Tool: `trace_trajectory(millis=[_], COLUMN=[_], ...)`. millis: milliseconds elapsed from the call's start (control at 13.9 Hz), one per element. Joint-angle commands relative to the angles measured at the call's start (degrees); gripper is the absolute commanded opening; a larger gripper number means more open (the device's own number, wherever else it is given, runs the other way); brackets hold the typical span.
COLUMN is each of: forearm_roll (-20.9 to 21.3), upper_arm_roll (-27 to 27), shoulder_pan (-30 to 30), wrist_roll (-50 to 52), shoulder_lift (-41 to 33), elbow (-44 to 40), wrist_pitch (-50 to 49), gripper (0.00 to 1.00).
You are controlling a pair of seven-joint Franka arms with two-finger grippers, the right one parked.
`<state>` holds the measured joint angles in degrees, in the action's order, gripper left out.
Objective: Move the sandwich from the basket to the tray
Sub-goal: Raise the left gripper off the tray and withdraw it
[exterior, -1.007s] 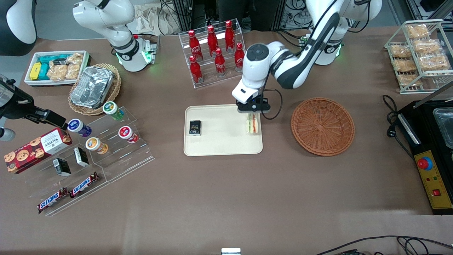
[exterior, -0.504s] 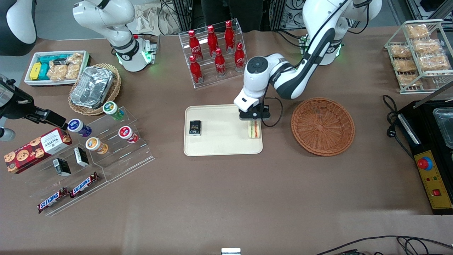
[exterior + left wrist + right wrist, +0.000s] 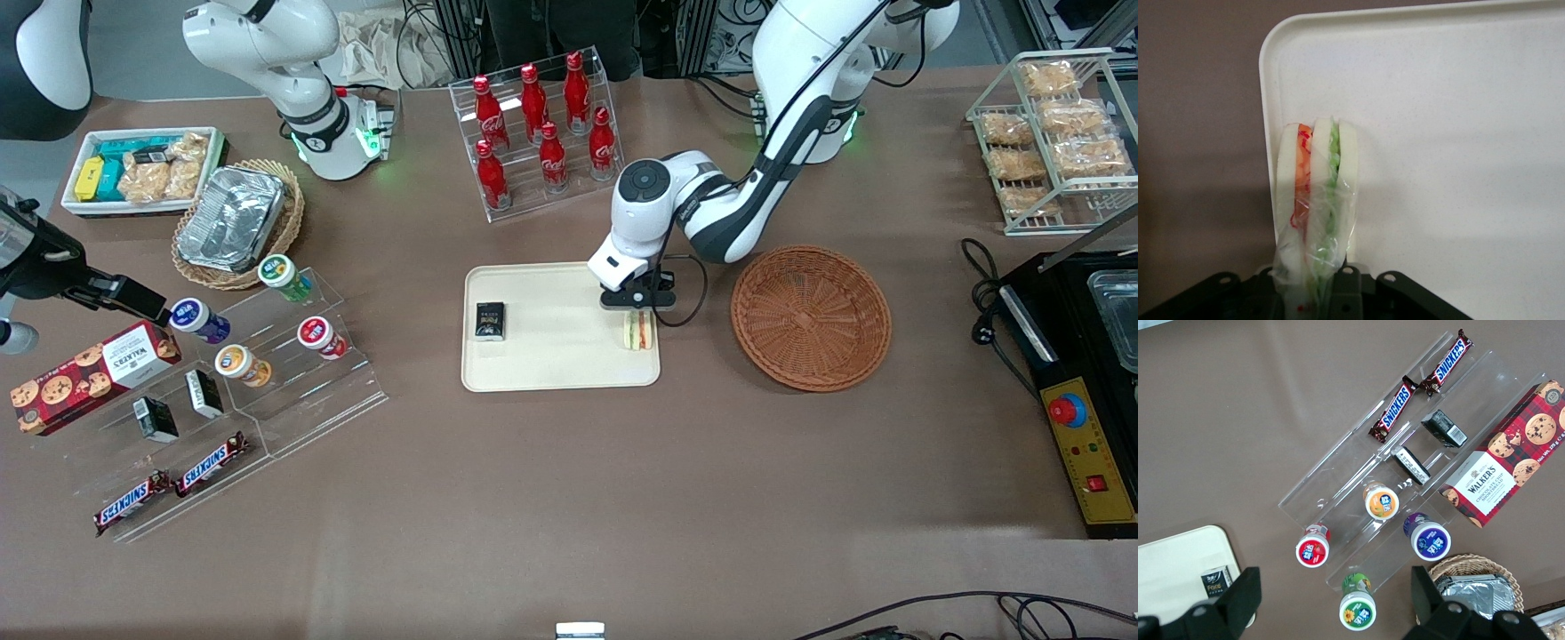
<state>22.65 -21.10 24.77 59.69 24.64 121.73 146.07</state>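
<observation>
The sandwich [image 3: 637,331] [image 3: 1315,193], wrapped in clear film, stands on edge with its green and orange-red layers showing. It is low over the cream tray [image 3: 560,360] [image 3: 1458,133], at the tray edge nearest the basket; whether it touches the tray I cannot tell. My gripper [image 3: 637,307] [image 3: 1313,288] points down onto it and is shut on the sandwich, with a dark finger [image 3: 1346,293] pressed against the bread. The reddish-brown basket [image 3: 811,317] lies empty beside the tray, toward the working arm's end.
A small black box [image 3: 489,321] lies on the tray toward the parked arm's end. A clear rack of red cola bottles [image 3: 538,133] stands farther from the camera than the tray. An acrylic stand with cups [image 3: 267,356] is toward the parked arm's end.
The arm has lowered, carrying the sandwich down toward the tray surface and slightly nearer the front camera. The grip on it has stayed shut.
</observation>
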Motion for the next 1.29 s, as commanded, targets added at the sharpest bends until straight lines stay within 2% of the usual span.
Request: trace_trajectory(millis=[0,288,647,791,935,1223], forearm_roll=[3.72,3.11,-8.73,-12.96,-19.19,-25.53], upper_arm_roll=[0.71,0.54,1.76,4.48,8.86,18.09], shoulder_pan=[0.98,0.01,-0.16,-0.16,0.01,0.01], wrist_roll=[1.31,1.22,-3.25,-9.64,-15.98,-27.49], shoulder_lift=[1.03,-4.13,-17.14,-22.24,-26.37,-33.5], elbow=[-1.41,-1.15,-2.81,-3.6,-4.83,-5.54], wrist_pitch=[0.18,-3.4,-15.17,-23.25,-28.28,-35.93], gripper=[0.99,0.99,0.99,0.99,0.99,0.99])
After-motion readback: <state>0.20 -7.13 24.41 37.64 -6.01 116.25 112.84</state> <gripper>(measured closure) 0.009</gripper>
